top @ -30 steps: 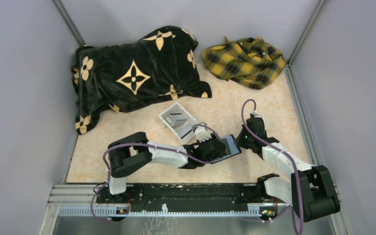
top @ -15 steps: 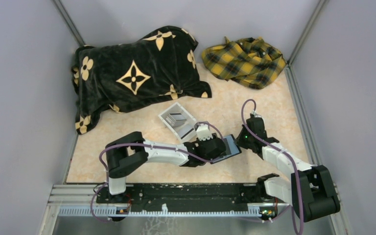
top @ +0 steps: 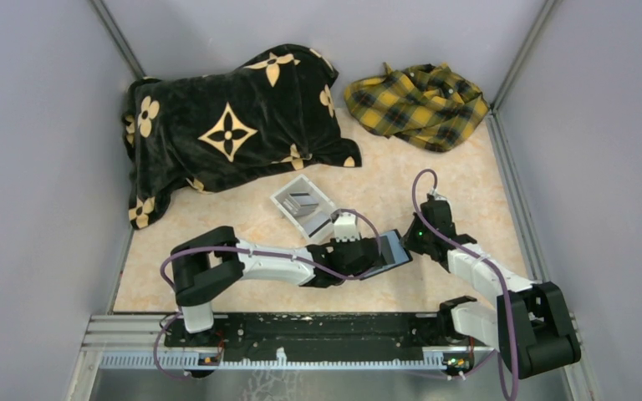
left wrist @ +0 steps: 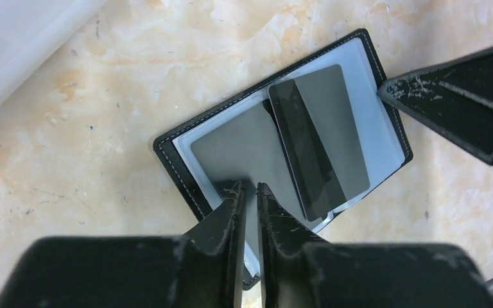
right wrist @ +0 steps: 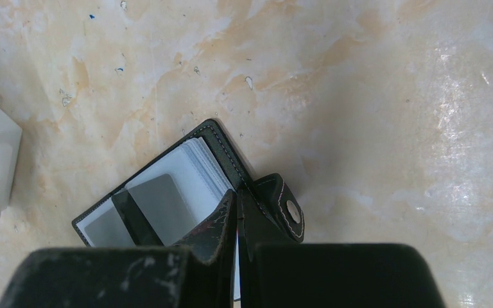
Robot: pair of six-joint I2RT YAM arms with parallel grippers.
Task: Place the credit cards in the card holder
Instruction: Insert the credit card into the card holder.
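Note:
The card holder [left wrist: 180, 163] lies open on the table, grey sleeves up. One pale grey credit card [left wrist: 244, 144] sits in its left half, and a second credit card with a dark stripe [left wrist: 324, 138] lies slanted over the right half. My left gripper [left wrist: 251, 187] hovers over the left card, jaws nearly together with only a slim gap and nothing between them. My right gripper [right wrist: 238, 194] is shut, its tips pressed on the card holder's [right wrist: 221, 151] edge beside the strap clasp [right wrist: 287, 208]. Seen from above, both grippers meet at the card holder [top: 393, 248].
A clear-white open box [top: 288, 194] holding more cards [top: 304, 202] stands just behind the left arm. A black and gold blanket [top: 226, 125] fills the back left and a yellow plaid cloth [top: 418, 104] the back right. Grey walls close in both sides.
My left gripper's jaws have closed from wide apart to nearly together over the card holder, and the left arm's elbow has drifted left. The right arm has stayed put.

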